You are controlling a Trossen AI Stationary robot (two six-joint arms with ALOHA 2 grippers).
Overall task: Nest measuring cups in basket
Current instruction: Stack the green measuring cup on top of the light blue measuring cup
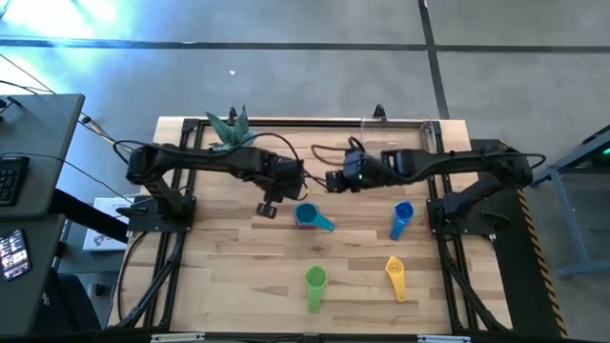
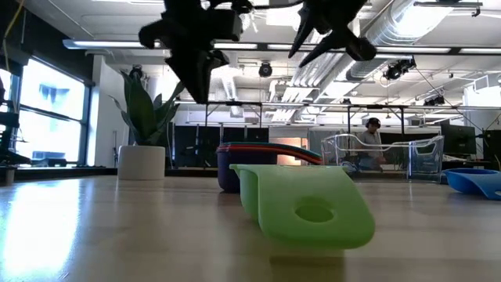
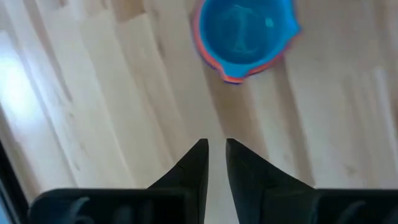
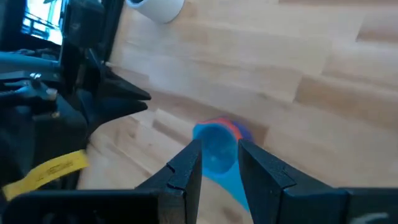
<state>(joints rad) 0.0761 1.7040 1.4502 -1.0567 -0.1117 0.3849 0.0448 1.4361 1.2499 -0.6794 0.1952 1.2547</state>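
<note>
Both grippers hang above the desk [image 1: 238,276], holding nothing. The left gripper [image 3: 216,152] shows fingers nearly together, a slim gap between them; the right gripper [image 4: 219,155] stands slightly parted over the nested stack of cups [image 1: 307,215], teal on top. Blue cup [image 1: 401,218], yellow cup [image 1: 396,275] and green cup [image 1: 315,285] lie apart; the clear basket [image 1: 400,129] sits at the far edge.

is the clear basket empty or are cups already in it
Empty, as far as shows: the basket at the table's far edge reads see-through, no cup colour inside. The nested stack sits out on the table.
</note>
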